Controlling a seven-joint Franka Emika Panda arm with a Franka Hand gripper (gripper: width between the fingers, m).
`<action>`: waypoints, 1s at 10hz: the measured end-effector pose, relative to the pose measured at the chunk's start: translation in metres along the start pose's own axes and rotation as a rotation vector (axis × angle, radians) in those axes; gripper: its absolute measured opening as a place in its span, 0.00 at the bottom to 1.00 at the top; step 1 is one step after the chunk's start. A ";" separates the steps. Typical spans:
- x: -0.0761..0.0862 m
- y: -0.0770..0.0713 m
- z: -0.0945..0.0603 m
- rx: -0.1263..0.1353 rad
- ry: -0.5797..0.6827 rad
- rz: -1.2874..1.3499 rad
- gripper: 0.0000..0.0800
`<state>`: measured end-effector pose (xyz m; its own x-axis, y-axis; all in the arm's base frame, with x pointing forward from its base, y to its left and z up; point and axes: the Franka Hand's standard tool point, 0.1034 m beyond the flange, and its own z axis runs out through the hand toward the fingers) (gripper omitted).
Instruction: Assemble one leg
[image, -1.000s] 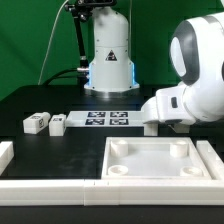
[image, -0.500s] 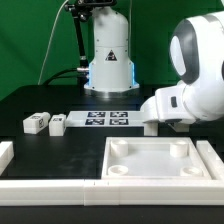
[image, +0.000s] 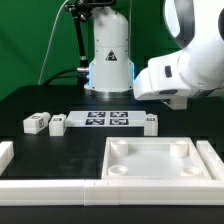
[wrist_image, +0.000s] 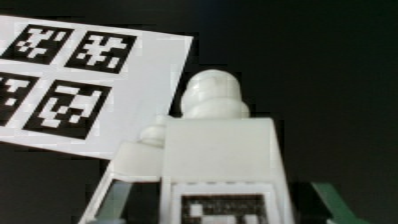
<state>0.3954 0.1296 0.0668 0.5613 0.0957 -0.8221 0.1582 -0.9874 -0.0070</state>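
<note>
One leg, a small white block with a marker tag, rests on the black table at the exterior view's right end of the marker board. In the wrist view another leg shows its round peg and its tag, and lies between my gripper's two fingers with a dark finger pad against each side. The gripper is partly closed and holds this leg. In the exterior view the white hand hangs above the leg on the table, with the fingers themselves hard to make out. Two more legs lie at the exterior view's left.
The large white square panel with corner sockets lies at the front. A white rail runs along the front edge. The robot base stands at the back. The marker board shows in the wrist view beside the leg.
The hand has risen from the table. The leg it covered before now shows on the table below it, left where it was.
</note>
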 end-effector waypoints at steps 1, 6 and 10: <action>0.001 0.000 0.002 0.000 -0.003 0.000 0.36; 0.020 0.002 -0.024 0.014 0.431 -0.028 0.36; 0.026 0.006 -0.044 0.019 0.710 -0.041 0.36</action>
<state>0.4464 0.1314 0.0708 0.9498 0.1857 -0.2517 0.1802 -0.9826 -0.0448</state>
